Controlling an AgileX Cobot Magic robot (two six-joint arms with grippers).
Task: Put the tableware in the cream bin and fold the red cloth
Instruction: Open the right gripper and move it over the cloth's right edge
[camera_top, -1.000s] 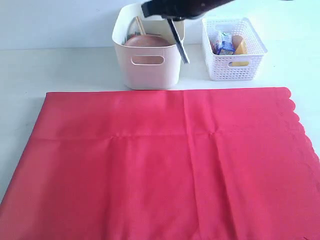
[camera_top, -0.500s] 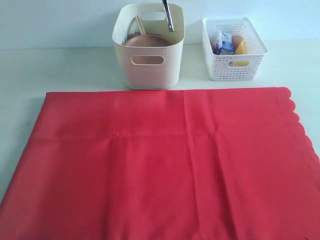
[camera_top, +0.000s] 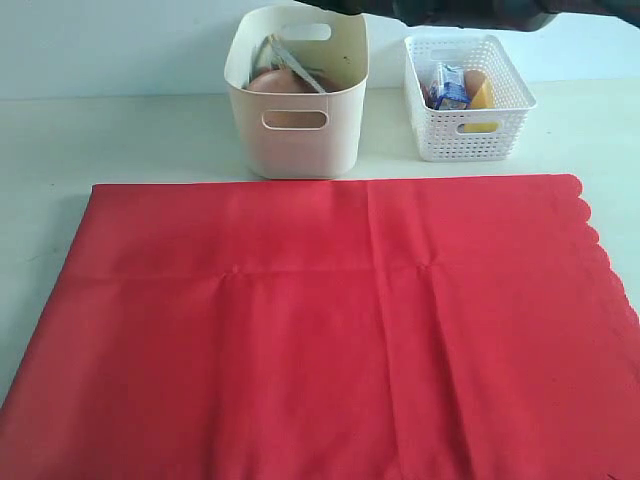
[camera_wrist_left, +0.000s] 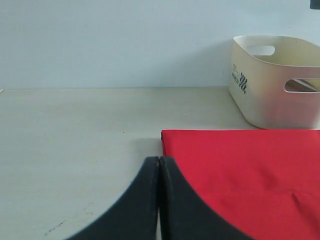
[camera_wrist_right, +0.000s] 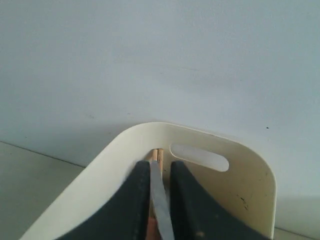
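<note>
Silver knife (camera_top: 308, 75) now lies in cream bin (camera_top: 300, 155) at worktop's far edge, no longer dangling | right gripper (camera_wrist_right: 160, 165) slightly parted, empty | left gripper (camera_wrist_left: 159, 161) pressed together | red cloth (camera_top: 320, 320) flat: folding remains

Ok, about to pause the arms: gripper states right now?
Left gripper: closed, empty.
Right gripper: slightly parted; empty.
</note>
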